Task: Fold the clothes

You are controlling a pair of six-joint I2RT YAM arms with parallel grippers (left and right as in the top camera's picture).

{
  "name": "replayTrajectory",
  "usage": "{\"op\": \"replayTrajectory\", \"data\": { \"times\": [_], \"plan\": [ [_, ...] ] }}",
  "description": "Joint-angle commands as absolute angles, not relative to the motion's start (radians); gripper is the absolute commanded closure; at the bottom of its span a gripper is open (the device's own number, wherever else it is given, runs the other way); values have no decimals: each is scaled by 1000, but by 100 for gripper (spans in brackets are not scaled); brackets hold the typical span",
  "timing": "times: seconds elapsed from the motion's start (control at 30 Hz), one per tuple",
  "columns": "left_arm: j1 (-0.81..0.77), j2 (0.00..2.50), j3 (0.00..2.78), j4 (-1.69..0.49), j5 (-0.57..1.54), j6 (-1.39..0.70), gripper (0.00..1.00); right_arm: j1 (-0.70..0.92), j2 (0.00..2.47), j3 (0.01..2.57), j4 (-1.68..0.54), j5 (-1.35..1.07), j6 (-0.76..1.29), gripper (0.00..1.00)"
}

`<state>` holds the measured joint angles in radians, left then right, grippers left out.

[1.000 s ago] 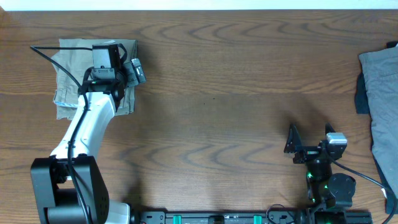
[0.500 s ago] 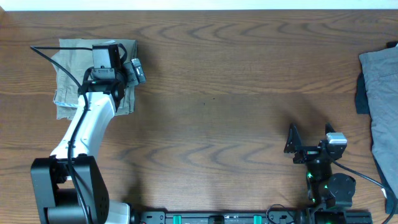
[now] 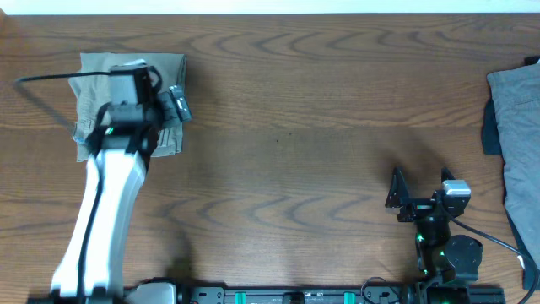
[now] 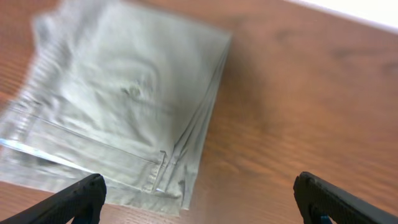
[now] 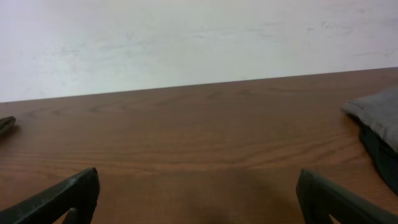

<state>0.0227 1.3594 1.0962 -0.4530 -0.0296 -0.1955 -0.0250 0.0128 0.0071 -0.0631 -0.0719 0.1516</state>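
Note:
The clothes (image 3: pixel 93 80), pale khaki shorts, lie folded into a flat squarish stack at the table's far left; the left wrist view shows their layered edges and a hem (image 4: pixel 124 106). My left gripper (image 4: pixel 199 200) hovers over the stack's near right corner, jaws wide open and empty, one fingertip over the cloth and the other over bare wood. In the overhead view the left arm (image 3: pixel 110 194) covers the middle of the shorts. My right gripper (image 3: pixel 420 187) rests low at the near right, open and empty, far from the clothes, facing bare table (image 5: pixel 199 155).
A plain grey garment (image 3: pixel 516 127) lies at the table's right edge with a dark navy cloth (image 3: pixel 490 127) beside it; its corner shows in the right wrist view (image 5: pixel 376 115). A white wall runs behind the table's far edge.
The left arm has swung a little to the left over the shorts and is blurred with motion. The shorts and the right arm have not moved.

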Motion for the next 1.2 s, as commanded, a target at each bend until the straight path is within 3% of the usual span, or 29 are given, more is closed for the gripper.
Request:
{"op": "replayTrajectory", "data": {
  "times": [0.0,0.3,0.57,0.83,1.17],
  "plan": [
    [27,1191,1100,-502,-31,-200,2,-33,6,6,-67,-82,141,1],
    [27,865,1069,-699,-38,-200,2,-33,6,6,-67,-82,141,1],
    [27,568,790,-719,-38,-201,2,-33,6,6,-67,-82,141,1],
    [27,322,439,-523,-37,-206,2,-33,6,6,-68,-82,141,1],
    [27,139,99,-36,-32,-268,2,-33,6,6,-68,-82,141,1]
  ]
}}
